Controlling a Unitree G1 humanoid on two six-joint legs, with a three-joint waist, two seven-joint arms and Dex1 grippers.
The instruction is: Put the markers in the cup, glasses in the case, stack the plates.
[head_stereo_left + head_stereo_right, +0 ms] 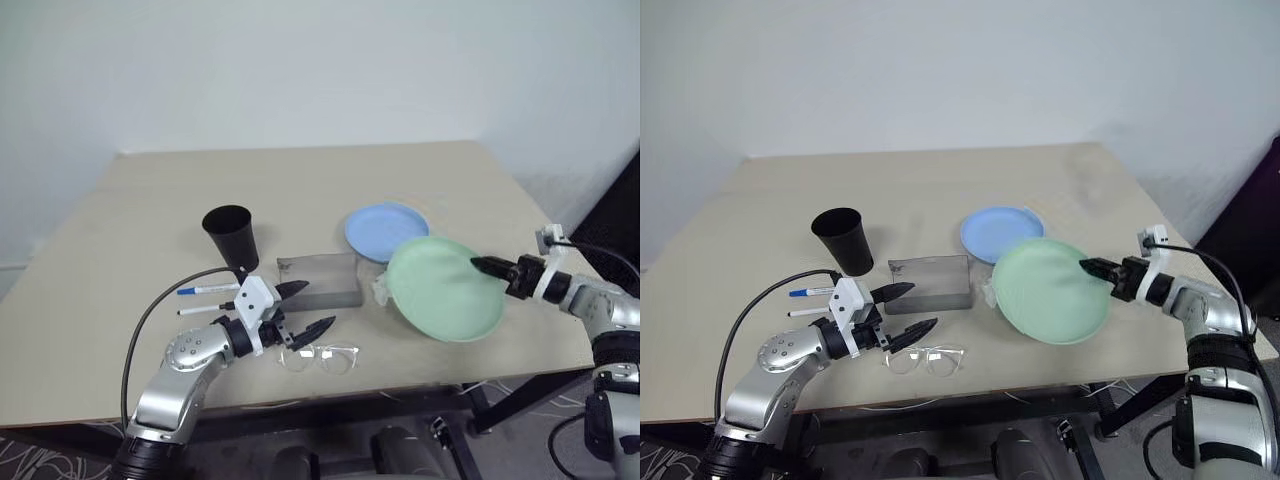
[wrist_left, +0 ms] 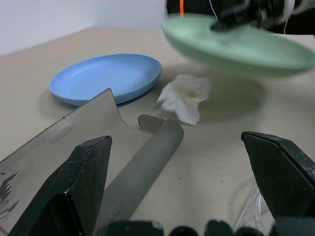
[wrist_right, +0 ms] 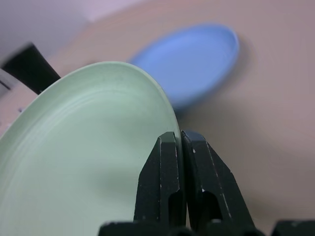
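Observation:
My right gripper (image 1: 484, 266) is shut on the rim of the mint green plate (image 1: 444, 290), which hangs tilted above the table. In the right wrist view the fingers (image 3: 167, 162) pinch that rim. The light blue plate (image 1: 386, 230) lies flat just behind it. My left gripper (image 1: 305, 308) stands open and empty between the grey case (image 1: 320, 280) and the clear glasses (image 1: 320, 357). Two markers (image 1: 208, 289) lie left of that hand, in front of the upright black cup (image 1: 232, 236).
A crumpled white tissue (image 2: 184, 98) lies between the case and the plates, partly under the raised green plate. The table's front edge (image 1: 400, 385) runs just beyond the glasses. A black cable (image 1: 150, 320) loops off my left arm.

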